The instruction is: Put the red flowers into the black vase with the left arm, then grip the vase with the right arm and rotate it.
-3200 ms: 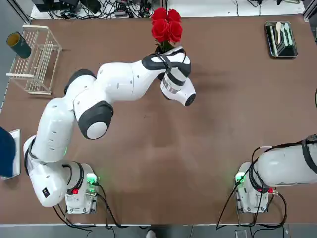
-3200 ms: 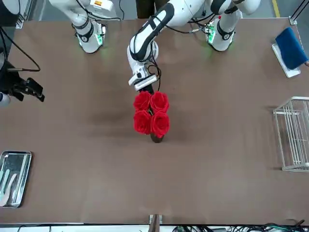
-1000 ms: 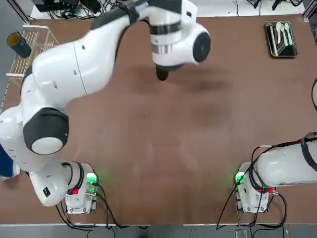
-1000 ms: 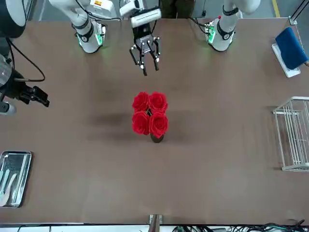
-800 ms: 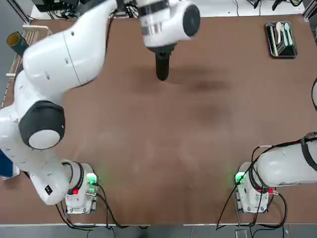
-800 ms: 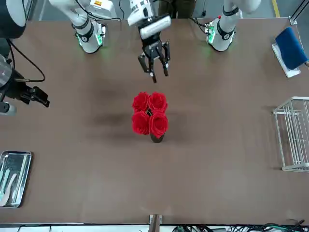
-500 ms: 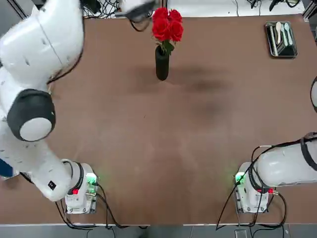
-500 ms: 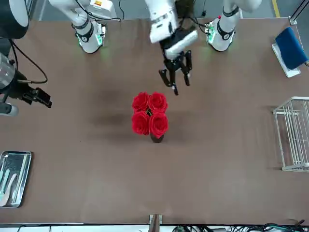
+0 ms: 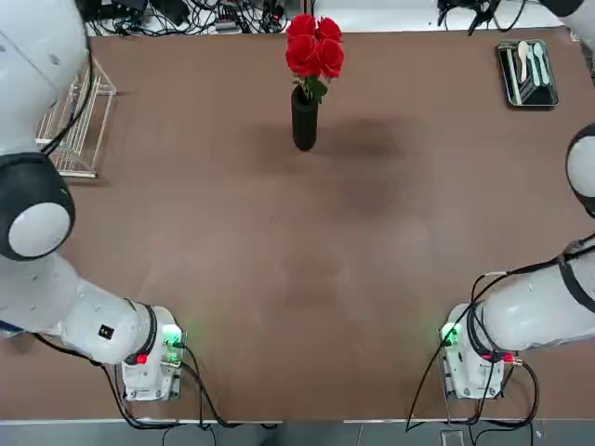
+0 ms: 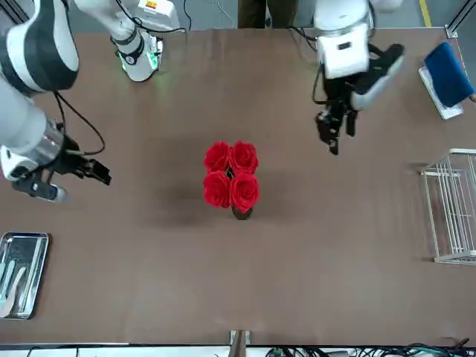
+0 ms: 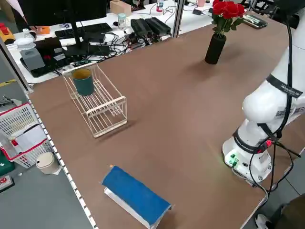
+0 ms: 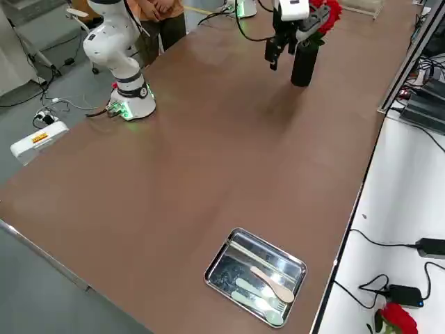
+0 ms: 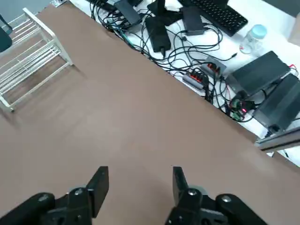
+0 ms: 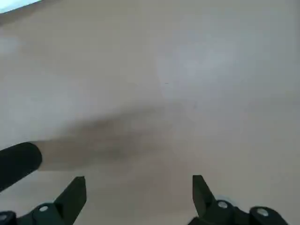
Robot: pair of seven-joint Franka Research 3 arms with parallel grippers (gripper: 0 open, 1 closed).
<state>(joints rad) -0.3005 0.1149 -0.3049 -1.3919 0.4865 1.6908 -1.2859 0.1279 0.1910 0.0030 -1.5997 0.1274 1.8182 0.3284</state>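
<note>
While the red flowers (image 10: 231, 177) stand vased, both tools hover apart.

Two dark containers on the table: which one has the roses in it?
The black vase mid-table, far side: the red flowers stand in it. The teal cup sits in the wire rack.

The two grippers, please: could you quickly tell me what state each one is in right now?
Left gripper: open, holding nothing, raised above the table.
Right gripper: open, holding nothing, not yet at the black vase.
</note>
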